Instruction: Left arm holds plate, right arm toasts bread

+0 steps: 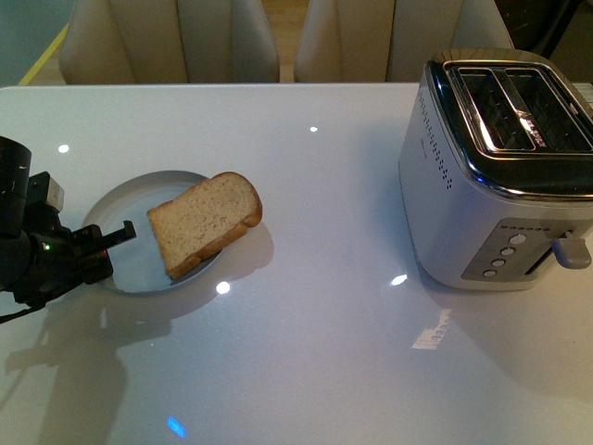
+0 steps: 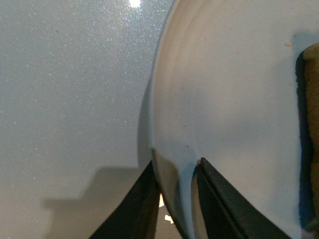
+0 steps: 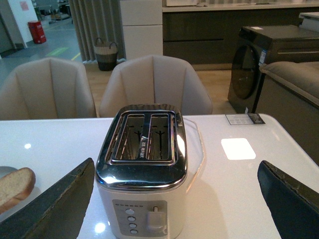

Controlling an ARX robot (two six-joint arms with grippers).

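Front view overlooks table, left wrist hugs plate, right wrist faces toaster

— Furniture?
— We note a glossy white table carrying bright light glints, with two beige chairs behind it.
— Beyond the chairs?
— We record a light-brown floor, a grey curtain, a basket, dark cabinets and a black appliance.
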